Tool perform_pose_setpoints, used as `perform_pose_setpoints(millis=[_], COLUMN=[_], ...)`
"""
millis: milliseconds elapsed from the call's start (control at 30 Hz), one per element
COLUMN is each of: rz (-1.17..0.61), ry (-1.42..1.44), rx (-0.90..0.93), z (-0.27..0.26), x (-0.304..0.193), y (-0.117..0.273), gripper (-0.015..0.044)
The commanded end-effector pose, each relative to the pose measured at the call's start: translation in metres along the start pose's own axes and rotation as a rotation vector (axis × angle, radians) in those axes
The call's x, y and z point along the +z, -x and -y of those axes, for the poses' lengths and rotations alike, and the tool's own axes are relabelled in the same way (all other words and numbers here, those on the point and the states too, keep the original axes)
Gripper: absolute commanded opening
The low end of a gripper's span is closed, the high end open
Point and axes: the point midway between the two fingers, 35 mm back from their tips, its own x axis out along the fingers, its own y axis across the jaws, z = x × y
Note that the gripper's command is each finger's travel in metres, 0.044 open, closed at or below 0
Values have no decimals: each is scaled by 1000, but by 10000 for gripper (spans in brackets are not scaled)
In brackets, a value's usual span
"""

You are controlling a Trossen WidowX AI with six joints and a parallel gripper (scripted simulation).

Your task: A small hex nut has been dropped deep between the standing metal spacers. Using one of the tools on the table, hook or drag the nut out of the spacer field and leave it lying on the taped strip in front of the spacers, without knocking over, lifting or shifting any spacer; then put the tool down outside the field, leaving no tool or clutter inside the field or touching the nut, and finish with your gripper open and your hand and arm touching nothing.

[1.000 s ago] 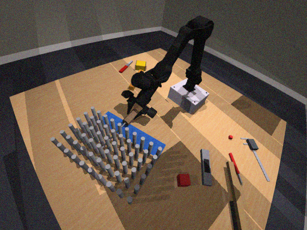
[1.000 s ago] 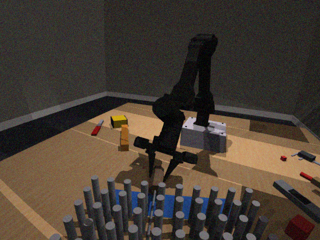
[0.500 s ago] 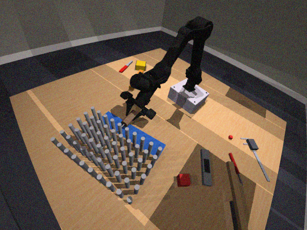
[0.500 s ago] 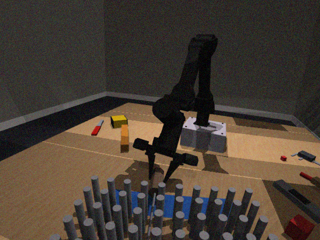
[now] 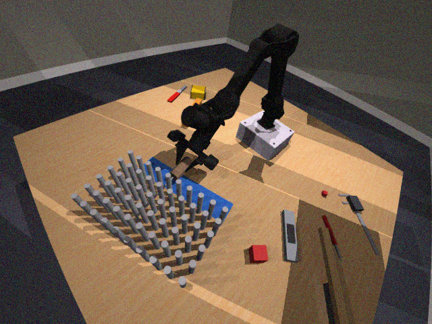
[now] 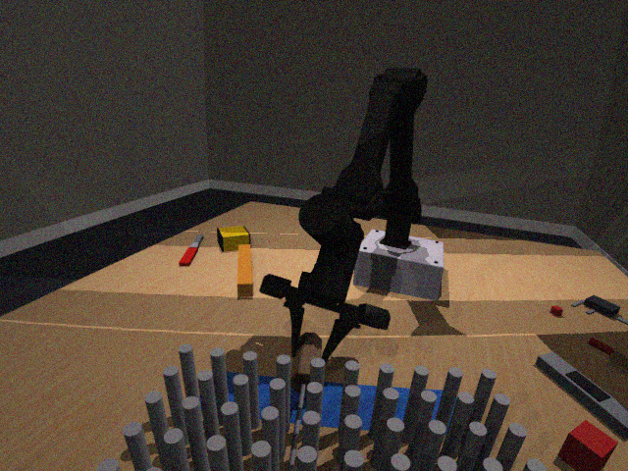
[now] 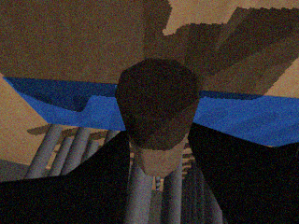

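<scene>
My gripper [image 5: 183, 166] [image 6: 309, 356] [image 7: 157, 133] is shut on the brown handle [image 5: 179, 171] [image 6: 306, 365] [image 7: 158, 84] of a tool. The handle is over the blue taped strip [image 5: 207, 195] [image 6: 332, 405] [image 7: 234, 114], at the edge of the spacer field nearest my base. In the exterior view the tool's thin grey shaft [image 6: 297, 431] runs down from the handle between the grey spacers [image 5: 172, 212] [image 6: 391, 405] [image 7: 39, 154]. The spacers in view stand upright. The shaft's far end is hidden among them. I cannot make out the hex nut in any view.
Right of the field are a red cube [image 5: 258, 253] [image 6: 588, 445], a grey bar [image 5: 289, 216], a red-handled tool [image 5: 326, 223], a caliper-like tool [image 5: 355, 203] and a long dark stick [image 5: 324, 254]. A yellow block [image 5: 198, 92] [image 6: 234, 238], an orange bar [image 6: 244, 268] and a red-handled knife [image 5: 175, 95] lie farther back.
</scene>
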Motion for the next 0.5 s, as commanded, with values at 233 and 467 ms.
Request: perform_pose_setpoints(millis=[233, 467], rz=[-2, -2], ry=[-4, -5], rx=[4, 4], z=[0, 2], x=[1, 4], y=[-6, -10], gripper=[0, 0])
